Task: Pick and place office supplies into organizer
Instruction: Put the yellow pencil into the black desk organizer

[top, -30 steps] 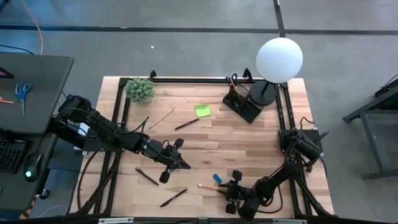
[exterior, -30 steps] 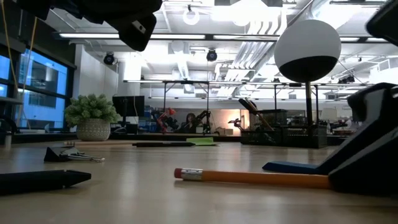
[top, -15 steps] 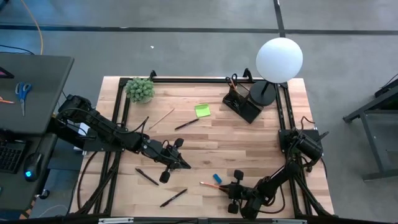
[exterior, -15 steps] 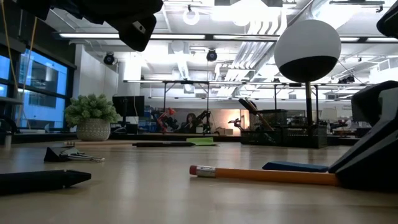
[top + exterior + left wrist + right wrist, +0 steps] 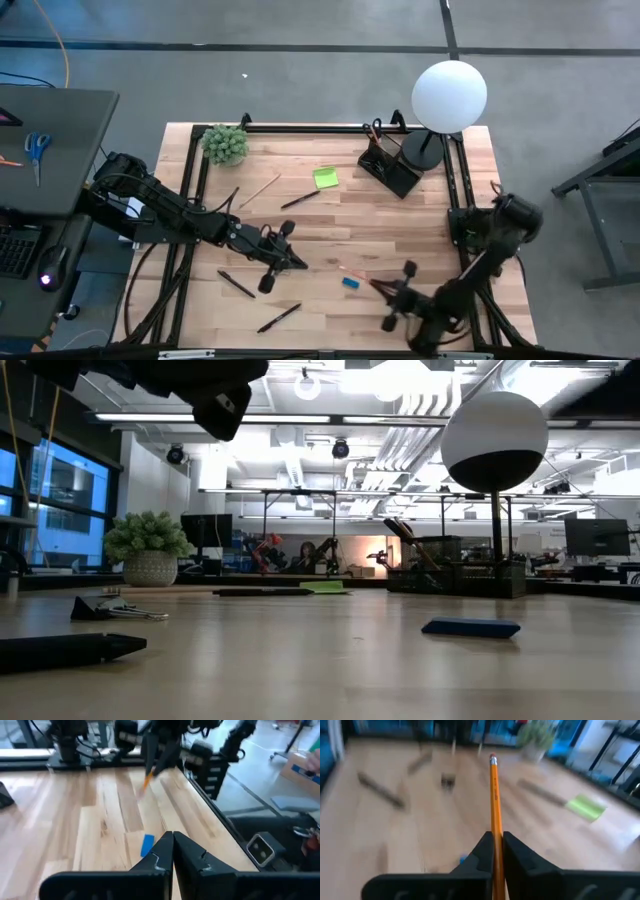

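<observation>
Pale wood planks make the table (image 5: 400,225), and no lettering or label can be read on anything there. At the far left, off the table, blue scissors (image 5: 37,152) lie on a dark desk (image 5: 60,120). A plant (image 5: 225,144) stands at the table's 11 o'clock corner. The left gripper (image 5: 296,265) hangs over the middle of the table toward 7 o'clock, its fingers (image 5: 159,856) clenched together on nothing. Around it lie loose supplies: a wooden pencil (image 5: 261,188) and a black pen (image 5: 300,199) on the 12 o'clock side, two more pens (image 5: 237,284) (image 5: 279,317) on the 6 o'clock side. A green pad (image 5: 325,178) sits just past the pen at 12 o'clock. A blue piece (image 5: 350,283) lies flat between the two grippers, with clear table around it in the low view (image 5: 471,628). The right gripper (image 5: 385,290) is at about 5 o'clock, grasping an orange pencil (image 5: 355,273) near one end; the pencil (image 5: 493,795) juts out ahead of the fingers, eraser end forward, lifted off the wood. The organizer (image 5: 390,165) stands at 1 o'clock with scissors handles (image 5: 375,128) poking up from it, and a lamp (image 5: 448,96) stands just beside it toward the corner.
</observation>
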